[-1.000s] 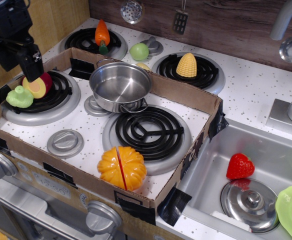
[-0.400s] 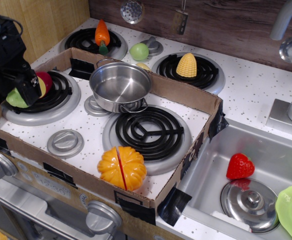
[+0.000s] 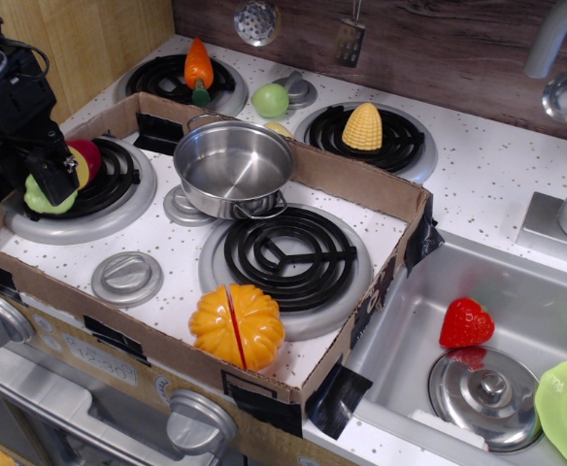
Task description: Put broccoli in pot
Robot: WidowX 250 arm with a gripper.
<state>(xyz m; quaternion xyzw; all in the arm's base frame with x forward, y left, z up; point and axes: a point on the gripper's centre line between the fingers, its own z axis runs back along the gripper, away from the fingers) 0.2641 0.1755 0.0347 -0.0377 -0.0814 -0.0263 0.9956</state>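
A: Observation.image puts the black gripper [image 3: 50, 184] low over the front-left burner [image 3: 89, 209], right on top of the broccoli [image 3: 43, 201]. Has it got hold of it?

B: I cannot tell. One finger [image 3: 53, 178] stands in front of the broccoli and hides the middle of it, but whether the jaws are pressed against it or only straddling it does not show.

A: And how does the broccoli lie?

B: Only a light yellow-green bulge shows, low at the left edge of the burner coil and under the finger. Stem and knobbly top are too covered to say which way it points or where its long axis runs.

A: What is just beside it?

B: The red-and-yellow cut fruit [image 3: 83, 160], just beside the gripper on its right, on the same burner.

A: And the pot [image 3: 233, 167]?

B: Upright and open, with nothing inside, well apart to the right, between the two front burners at the back wall of the cardboard box [image 3: 361, 189]. Its loop handle faces the front-right burner [image 3: 288, 254].

A: Further out?

B: An orange pumpkin [image 3: 237, 325] sits at the front of the stovetop, leaning on the cardboard edge.
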